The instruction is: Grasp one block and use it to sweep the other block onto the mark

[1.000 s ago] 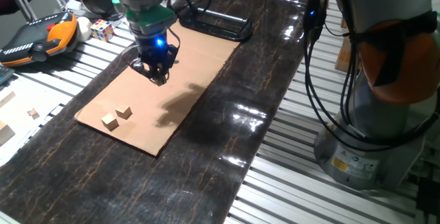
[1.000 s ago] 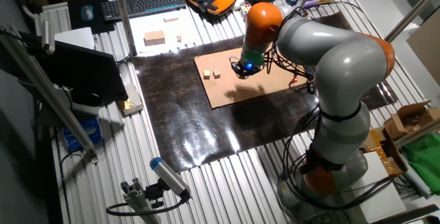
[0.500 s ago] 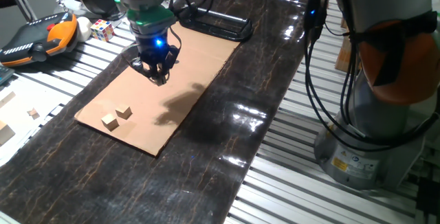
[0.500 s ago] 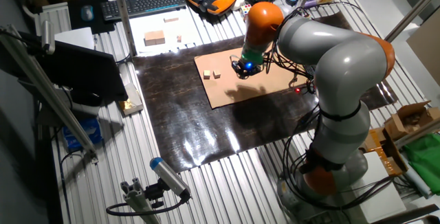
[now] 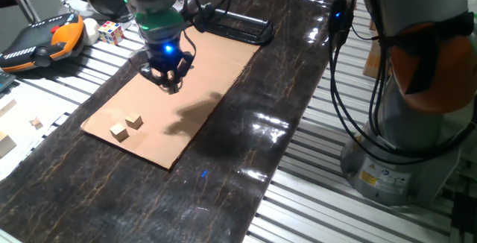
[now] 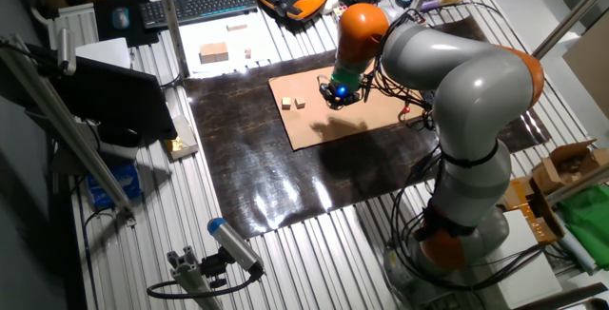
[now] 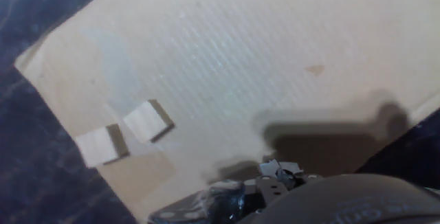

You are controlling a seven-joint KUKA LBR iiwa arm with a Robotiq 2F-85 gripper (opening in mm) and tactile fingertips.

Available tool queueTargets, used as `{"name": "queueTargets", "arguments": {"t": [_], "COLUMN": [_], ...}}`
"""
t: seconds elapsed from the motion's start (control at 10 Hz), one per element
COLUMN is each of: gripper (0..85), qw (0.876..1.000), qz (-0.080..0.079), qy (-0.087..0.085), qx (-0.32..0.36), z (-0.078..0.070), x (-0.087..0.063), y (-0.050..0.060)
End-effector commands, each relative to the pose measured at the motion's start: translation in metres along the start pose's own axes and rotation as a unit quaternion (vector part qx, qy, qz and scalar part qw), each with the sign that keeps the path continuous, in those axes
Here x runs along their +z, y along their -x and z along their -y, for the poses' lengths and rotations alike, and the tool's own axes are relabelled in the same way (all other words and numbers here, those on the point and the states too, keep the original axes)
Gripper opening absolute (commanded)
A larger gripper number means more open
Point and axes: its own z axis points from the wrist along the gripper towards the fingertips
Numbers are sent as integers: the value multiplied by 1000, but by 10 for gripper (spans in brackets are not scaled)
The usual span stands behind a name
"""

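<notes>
The mark cannot be made out with certainty: in the hand view only a faint brownish spot (image 7: 315,69) is seen on the tan cardboard sheet (image 5: 216,57), too blurred to be named, and a small dark spot shows just right of the gripper in one fixed view. The two-finger gripper (image 5: 170,84) is held above the sheet with nothing between its jaws; they are shut. To the left of the jaws in one fixed view, well apart from them, the two small pale wooden blocks are seen near the sheet's end: the outer block (image 5: 118,130) sits close to the cardboard's corner, and the inner block (image 5: 134,121) lies just beside it; whether they touch cannot be told. Bare cardboard lies between the inner block and the jaws. Around the sheet the dark marbled mat (image 5: 246,161) is spread, with slatted metal table (image 5: 320,198) beyond it.
</notes>
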Motion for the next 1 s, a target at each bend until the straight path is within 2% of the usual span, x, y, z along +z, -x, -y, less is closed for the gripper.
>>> {"name": "queueTargets", "arguments": {"t": [0.0,0.3,0.5,0.9], "gripper": [7,7,7,7], "qw": [1000,999,998,995], "qz": [5,9,24,31], "qy": [-2,-5,-14,-20], "qx": [11,44,63,93], "z": [-9,-37,-56,-83], "x": [0,4,10,16], "y": [-2,-4,-11,-25]}}
